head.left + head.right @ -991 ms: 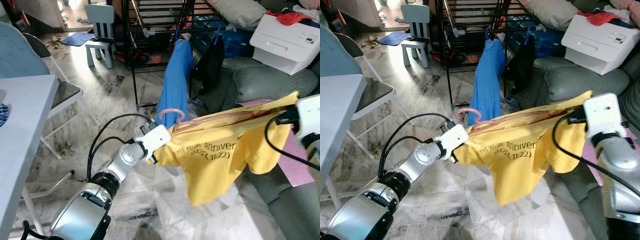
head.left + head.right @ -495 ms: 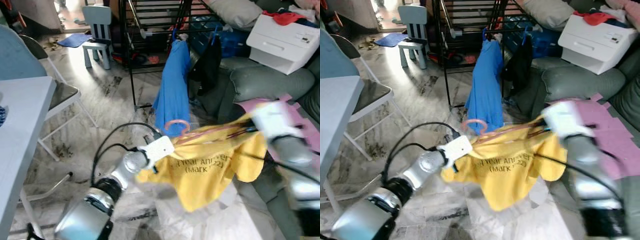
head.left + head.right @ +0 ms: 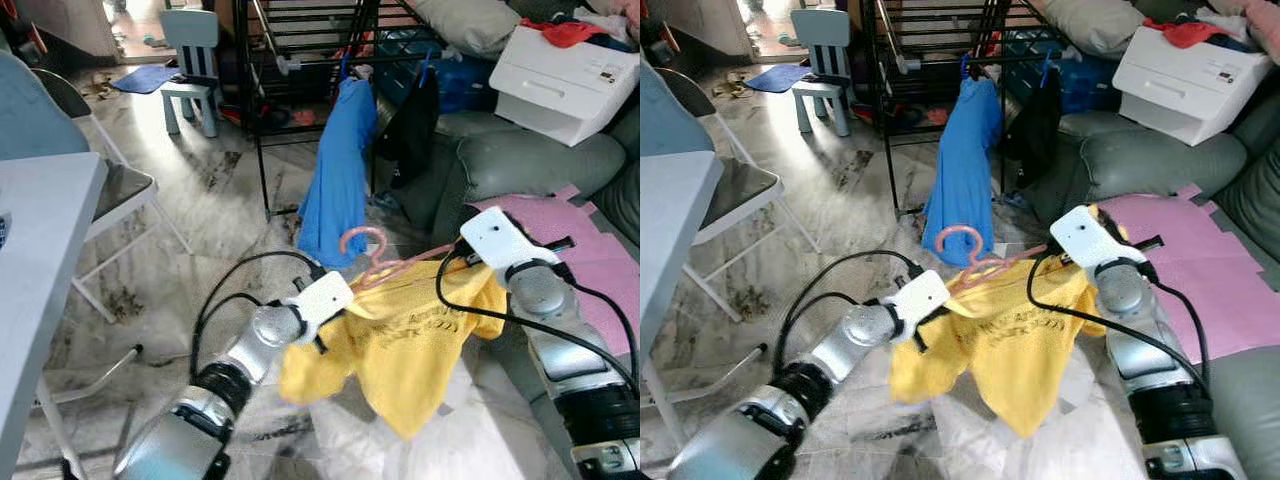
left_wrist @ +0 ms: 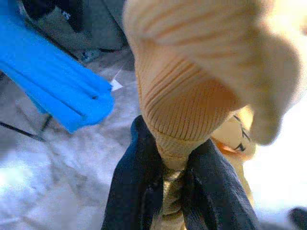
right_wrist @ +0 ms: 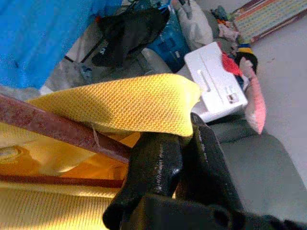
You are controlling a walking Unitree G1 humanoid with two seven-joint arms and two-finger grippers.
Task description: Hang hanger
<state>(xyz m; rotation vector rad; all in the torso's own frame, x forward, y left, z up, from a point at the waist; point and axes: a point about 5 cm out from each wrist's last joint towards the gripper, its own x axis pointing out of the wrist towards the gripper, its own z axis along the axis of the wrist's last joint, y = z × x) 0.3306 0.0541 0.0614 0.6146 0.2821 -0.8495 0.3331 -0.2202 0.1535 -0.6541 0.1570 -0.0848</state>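
Head views: I have both arms out in front holding a yellow T-shirt on a pink hanger, low over the marble floor. The left gripper sits at the shirt's left edge, the right gripper at its right shoulder, by the hanger's arm. The hanger's hook sticks up between the two wrists. The shirt sags in the middle, dark print on its front. Behind it a blue garment and a black garment hang from a black drying rack. Grey sofa on the right with a pink sheet on it, white printer above. White table edge and a folding chair on the left, a small light-blue chair further back.

Left wrist view: my fingers are pressed onto a bunched ribbed edge of the yellow fabric, pinching it. Blue garment is beyond.

Right wrist view: fingers closed over the yellow fabric, with the reddish hanger bar just beside them; can't tell if the bar itself is pinched
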